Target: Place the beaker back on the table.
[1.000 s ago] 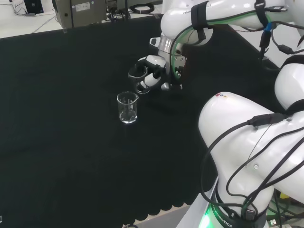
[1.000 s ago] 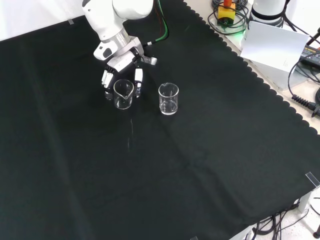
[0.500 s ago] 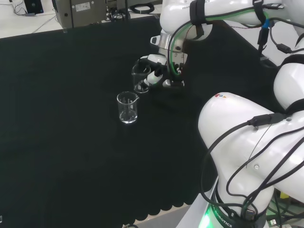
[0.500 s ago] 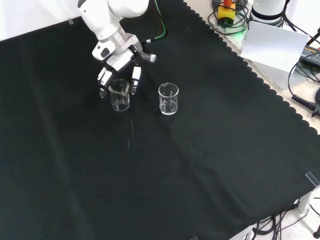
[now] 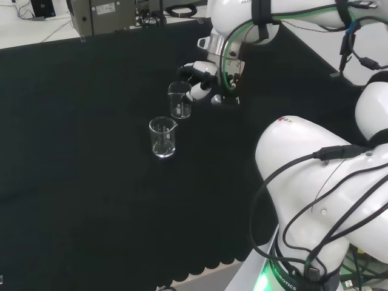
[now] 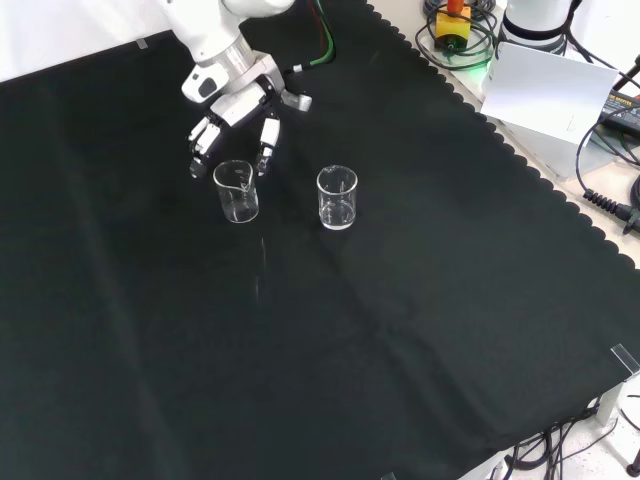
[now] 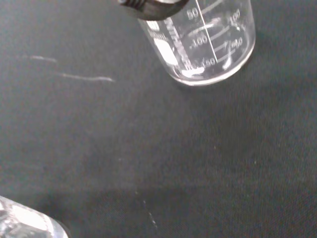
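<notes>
A clear glass beaker (image 6: 236, 190) stands upright on the black cloth, its spout toward the front view's lower left. In the head view this beaker (image 5: 180, 100) stands just left of the hand (image 5: 203, 82). The hand (image 6: 237, 108) hovers just beyond the beaker's rim, open, with its fingers (image 6: 268, 140) spread to either side and off the glass. The wrist view looks down on the beaker's printed wall (image 7: 203, 44) and its base on the cloth, with a dark fingertip (image 7: 148, 5) beside it.
A second clear beaker (image 6: 337, 197) stands upright to the right of the first in the front view, and nearer in the head view (image 5: 162, 137); its edge shows in the wrist view (image 7: 25, 220). The arm's white links (image 5: 315, 200) stand at the head view's right.
The hand tipped the beaker upright and set it on the cloth, then let go. Its fingers have spread and drawn up and away from the glass.
</notes>
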Action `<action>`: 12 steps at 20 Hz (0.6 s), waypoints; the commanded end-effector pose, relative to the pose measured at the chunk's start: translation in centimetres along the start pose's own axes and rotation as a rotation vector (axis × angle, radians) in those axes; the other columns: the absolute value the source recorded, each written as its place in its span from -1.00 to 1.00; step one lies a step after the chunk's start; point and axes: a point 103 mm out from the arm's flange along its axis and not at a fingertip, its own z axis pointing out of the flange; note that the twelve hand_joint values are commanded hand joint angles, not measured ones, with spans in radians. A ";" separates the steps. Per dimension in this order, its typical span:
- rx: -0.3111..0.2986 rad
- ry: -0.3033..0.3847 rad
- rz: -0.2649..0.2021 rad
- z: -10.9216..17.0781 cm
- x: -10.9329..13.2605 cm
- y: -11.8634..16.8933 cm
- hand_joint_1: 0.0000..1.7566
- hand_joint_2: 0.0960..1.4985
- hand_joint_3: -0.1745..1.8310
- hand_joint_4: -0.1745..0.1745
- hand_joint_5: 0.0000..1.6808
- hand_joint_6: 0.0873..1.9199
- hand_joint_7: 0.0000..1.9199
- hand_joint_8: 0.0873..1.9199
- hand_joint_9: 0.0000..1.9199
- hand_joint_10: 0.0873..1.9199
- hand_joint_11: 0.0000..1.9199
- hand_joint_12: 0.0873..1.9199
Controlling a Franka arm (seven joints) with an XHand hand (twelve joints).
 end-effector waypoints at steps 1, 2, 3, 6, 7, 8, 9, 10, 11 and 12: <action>-0.041 -0.053 0.023 -4.5 1.8 -3.3 0.10 0.22 -1.00 -0.27 -0.67 -1.00 -0.92 -0.44 -0.47 -1.00 -0.96 0.42; -0.042 -0.062 0.029 -5.3 2.1 -4.1 0.09 0.22 -1.00 -0.27 -0.67 -1.00 -0.93 -0.44 -0.48 -1.00 -0.98 0.43; -0.045 -0.071 0.035 -6.1 2.4 -4.9 0.07 0.22 -1.00 -0.27 -0.68 -1.00 -0.94 -0.44 -0.49 -1.00 -0.99 0.42; -0.058 -0.120 0.059 -8.0 3.4 -7.4 0.01 0.24 -1.00 -0.22 -0.70 -1.00 -0.97 -0.44 -0.52 -1.00 -1.00 0.38; -0.058 -0.132 0.071 -8.6 3.7 -8.2 0.00 0.24 -1.00 -0.20 -0.70 -1.00 -0.98 -0.44 -0.53 -1.00 -1.00 0.37; -0.061 -0.152 0.084 -9.1 4.2 -9.2 -0.02 0.25 -1.00 -0.18 -0.71 -1.00 -0.98 -0.44 -0.54 -1.00 -1.00 0.36; -0.063 -0.172 0.092 -9.5 4.5 -10.0 -0.03 0.25 -1.00 -0.17 -0.71 -1.00 -0.99 -0.44 -0.55 -1.00 -1.00 0.34; -0.065 -0.197 0.104 -9.8 4.8 -10.8 -0.04 0.26 -1.00 -0.16 -0.72 -1.00 -1.00 -0.45 -0.56 -1.00 -1.00 0.33; -0.064 -0.217 0.116 -10.0 5.1 -11.4 -0.04 0.26 -1.00 -0.15 -0.72 -1.00 -1.00 -0.45 -0.56 -1.00 -1.00 0.32; -0.059 -0.234 0.127 -10.3 5.2 -12.0 -0.05 0.26 -1.00 -0.15 -0.72 -1.00 -1.00 -0.46 -0.57 -1.00 -1.00 0.31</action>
